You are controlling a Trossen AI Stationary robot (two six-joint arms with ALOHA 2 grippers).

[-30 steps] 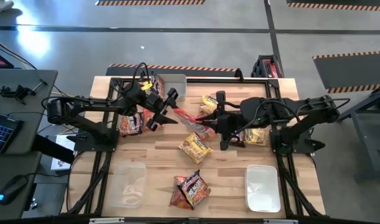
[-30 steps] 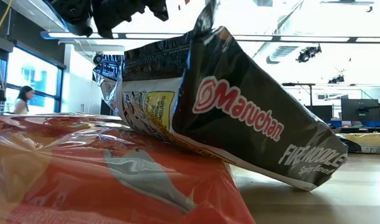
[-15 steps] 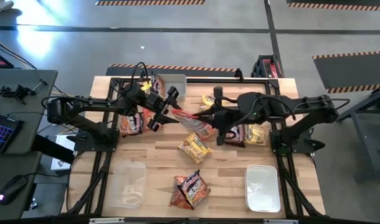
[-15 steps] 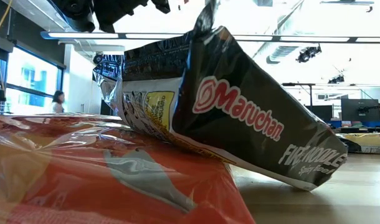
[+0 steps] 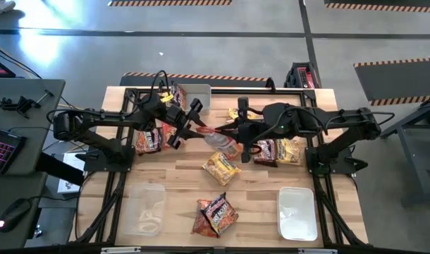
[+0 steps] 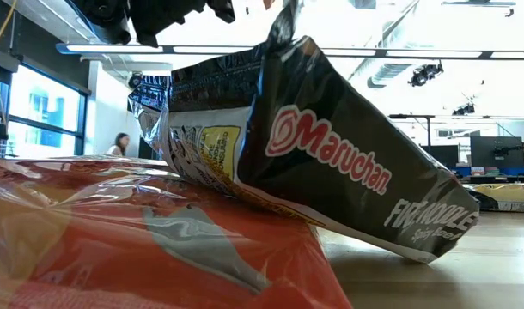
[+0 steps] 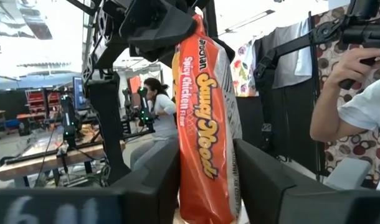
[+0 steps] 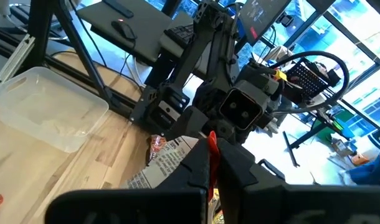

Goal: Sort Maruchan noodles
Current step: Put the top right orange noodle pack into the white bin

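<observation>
A red-orange Maruchan noodles packet [image 5: 216,136] hangs in the air over the table's middle, between my two grippers. My right gripper [image 5: 233,132] is shut on its right end. My left gripper [image 5: 186,125] has its fingers on either side of the left end, and the packet [image 7: 205,124] stands edge-up between them. On the table lie a yellow packet [image 5: 220,168] and more packets [image 5: 282,152] flat on the wood. In the low view a dark packet [image 6: 331,163] leans on a red-orange one [image 6: 142,240]. My left gripper has one finger [image 7: 156,183] on each flat face of the packet's left end [image 7: 205,193], coming level from the table's left. The packet is clear of the table. My right gripper pinches the packet's thin end seam [image 8: 210,142] between its shut fingers, coming about level from the table's right. That end [image 7: 199,28] is held up and the packet reaches from it toward my left gripper.
Clear bins stand at the near left [image 5: 146,208], near right [image 5: 297,212] and far edge [image 5: 195,95]. More packets lie at the left [image 5: 148,139], far middle [image 5: 236,114] and near middle [image 5: 215,214]. People show in the room beyond the table.
My right gripper has moved toward the table's left, carrying the red-orange packet with it, and the packet's free end now sits deeper between my left gripper's fingers. The packet has stayed clear of the table.
</observation>
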